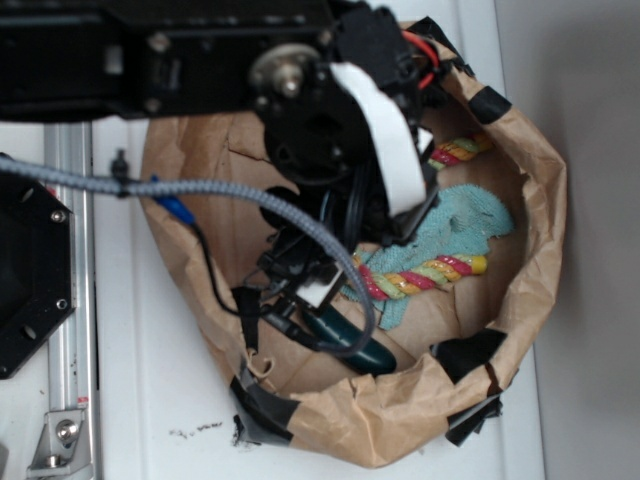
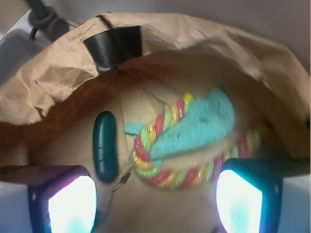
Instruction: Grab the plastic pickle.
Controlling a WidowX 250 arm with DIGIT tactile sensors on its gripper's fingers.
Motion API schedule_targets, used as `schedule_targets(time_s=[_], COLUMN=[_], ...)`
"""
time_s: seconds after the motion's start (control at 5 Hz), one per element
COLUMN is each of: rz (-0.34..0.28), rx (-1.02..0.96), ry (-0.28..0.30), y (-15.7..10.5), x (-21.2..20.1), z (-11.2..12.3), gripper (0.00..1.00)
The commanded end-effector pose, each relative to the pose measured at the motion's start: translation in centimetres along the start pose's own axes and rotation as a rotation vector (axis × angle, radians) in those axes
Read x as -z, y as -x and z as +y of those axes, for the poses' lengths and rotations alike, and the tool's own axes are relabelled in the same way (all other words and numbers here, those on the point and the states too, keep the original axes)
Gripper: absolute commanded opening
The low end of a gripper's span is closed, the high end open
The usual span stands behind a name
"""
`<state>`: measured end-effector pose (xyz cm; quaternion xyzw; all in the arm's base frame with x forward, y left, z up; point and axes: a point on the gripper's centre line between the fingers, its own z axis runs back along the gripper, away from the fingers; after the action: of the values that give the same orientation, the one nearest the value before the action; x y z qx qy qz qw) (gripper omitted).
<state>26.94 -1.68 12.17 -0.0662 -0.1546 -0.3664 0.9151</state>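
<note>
The plastic pickle (image 2: 105, 146) is a dark green glossy oblong lying on the floor of a brown paper bag (image 2: 160, 43). In the exterior view the plastic pickle (image 1: 362, 345) shows partly under the arm, near the bag's front wall. My gripper (image 2: 155, 204) is open, its two glowing fingertips wide apart with nothing between them. The pickle lies just ahead of the left fingertip (image 2: 73, 204), apart from it. The gripper (image 1: 305, 300) hangs low inside the bag.
A multicoloured twisted rope (image 2: 160, 170) and a light teal cloth (image 2: 204, 121) lie right of the pickle. The bag (image 1: 535, 230) has crumpled walls patched with black tape (image 2: 114, 46). A grey sleeved cable (image 1: 200, 188) crosses the bag.
</note>
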Motion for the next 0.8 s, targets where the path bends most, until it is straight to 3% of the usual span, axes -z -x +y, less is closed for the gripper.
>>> schedule_targets(time_s=[0.0,0.4,0.6], rz=[-0.051,0.047,0.112], rx=[0.217,0.212,0.252], ry=[0.026,0.069,0.065], y=[-1.5,-3.0,-2.8], x=[3.4,6.5,8.1], z=[-1.5,-7.0,-8.3], gripper=[1.0,1.0,1.0])
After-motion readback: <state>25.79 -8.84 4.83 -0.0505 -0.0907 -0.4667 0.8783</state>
